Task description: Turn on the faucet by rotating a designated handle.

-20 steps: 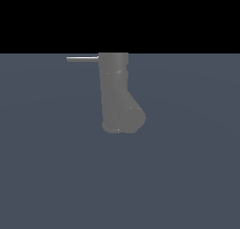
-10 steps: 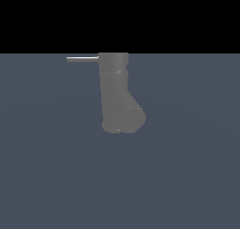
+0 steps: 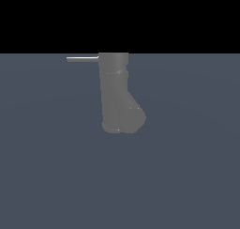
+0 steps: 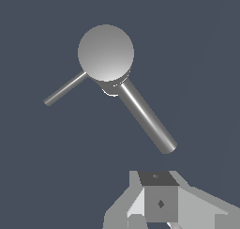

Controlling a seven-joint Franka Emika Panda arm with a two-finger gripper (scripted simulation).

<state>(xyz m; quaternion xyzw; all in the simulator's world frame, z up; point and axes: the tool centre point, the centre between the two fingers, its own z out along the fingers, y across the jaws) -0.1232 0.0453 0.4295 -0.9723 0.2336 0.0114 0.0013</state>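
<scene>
Flat slate-blue table (image 3: pixel 47 176) fills the scene beneath a black background. From the exterior view's left, the handle (image 3: pixel 82 58), a thin light-grey rod, juts horizontally from the top of the faucet (image 3: pixel 117 94), a matte grey upright column with a bulged base. Seen from the wrist, a thicker spout (image 4: pixel 146 116) angles off the column. The hand (image 4: pixel 159 207) hovers clear of the faucet; whether its fingers are apart cannot be told.

Matte grey faucet (image 3: pixel 116 94), smooth brushed-metal handle (image 3: pixel 82 58), matte slate floor (image 3: pixel 47 176)
</scene>
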